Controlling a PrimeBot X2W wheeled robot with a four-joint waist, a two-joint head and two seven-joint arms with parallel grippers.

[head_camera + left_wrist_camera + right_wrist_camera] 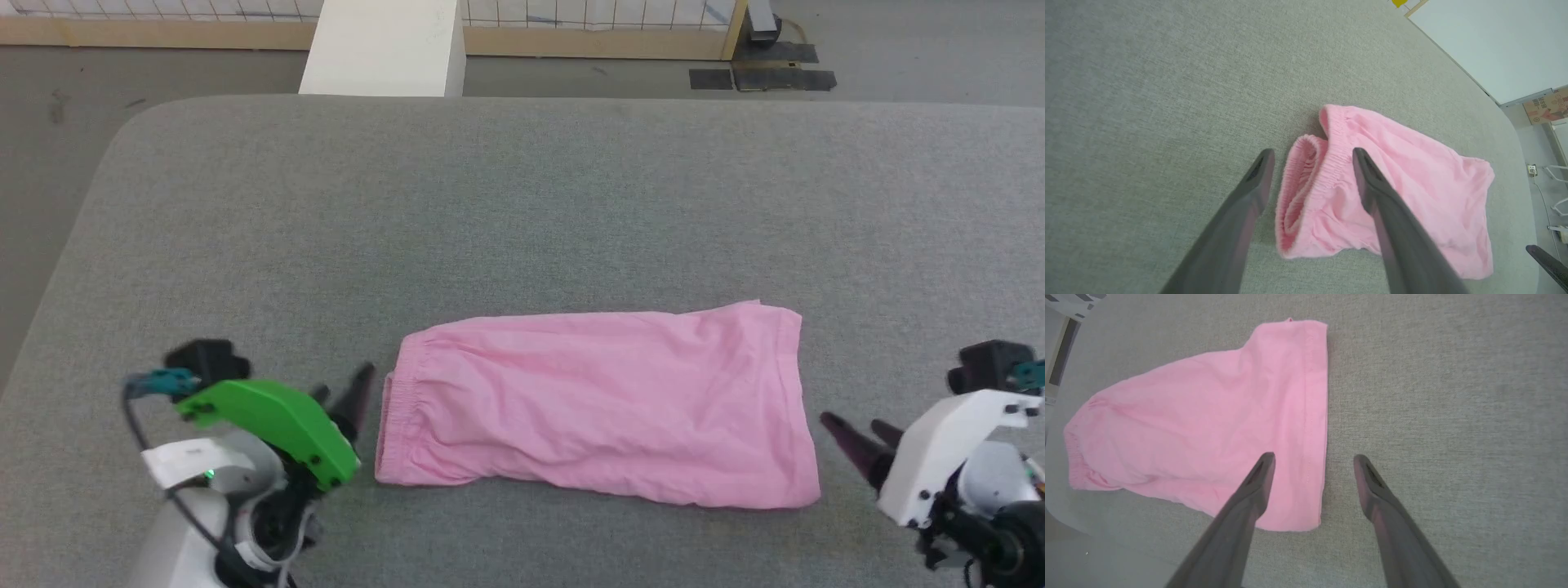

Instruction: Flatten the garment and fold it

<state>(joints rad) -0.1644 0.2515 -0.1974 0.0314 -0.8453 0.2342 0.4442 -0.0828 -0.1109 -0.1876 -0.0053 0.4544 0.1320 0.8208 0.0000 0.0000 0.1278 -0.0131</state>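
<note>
You have the garment (600,404) lying fairly flat, softly wrinkled, in the lower middle of the head view on the grey table (522,204) — gathered waistband (402,408) at its left end, leg hem (804,408) at its right. Your left pincer (343,394) sits at the lower left, just beside the waistband, fingers spread; in its wrist view they straddle the gathered edge. Your right pincer (853,425) is at the lower right near the hem — also spread, gripping nothing.
</note>
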